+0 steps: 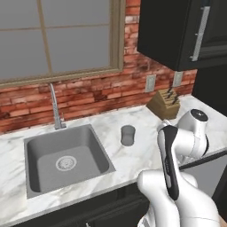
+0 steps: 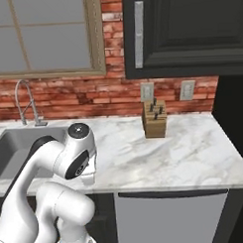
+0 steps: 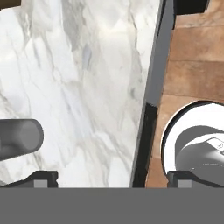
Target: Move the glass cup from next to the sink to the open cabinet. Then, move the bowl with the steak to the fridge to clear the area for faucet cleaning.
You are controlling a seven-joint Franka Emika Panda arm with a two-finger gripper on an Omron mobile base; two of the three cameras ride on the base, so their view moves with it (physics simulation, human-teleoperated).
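The glass cup (image 1: 127,135) stands upright on the marble counter (image 1: 133,155), just right of the sink (image 1: 66,159). In the hand view the cup (image 3: 17,138) lies at the left edge. My gripper (image 3: 111,178) is open and empty above the counter's front edge, with the cup beyond its left fingertip (image 3: 43,177). The faucet (image 1: 54,104) rises behind the basin. High on the right hangs the black wall cabinet (image 1: 173,31) with its grey bar handle (image 1: 200,33). The bowl, the steak and the fridge are out of view.
A wooden knife block (image 1: 165,104) stands against the brick wall right of the cup. The folded arm (image 1: 177,146) hangs over the counter's front edge. Below that edge there is wood floor (image 3: 197,65). A grey appliance front (image 2: 171,216) sits under the counter.
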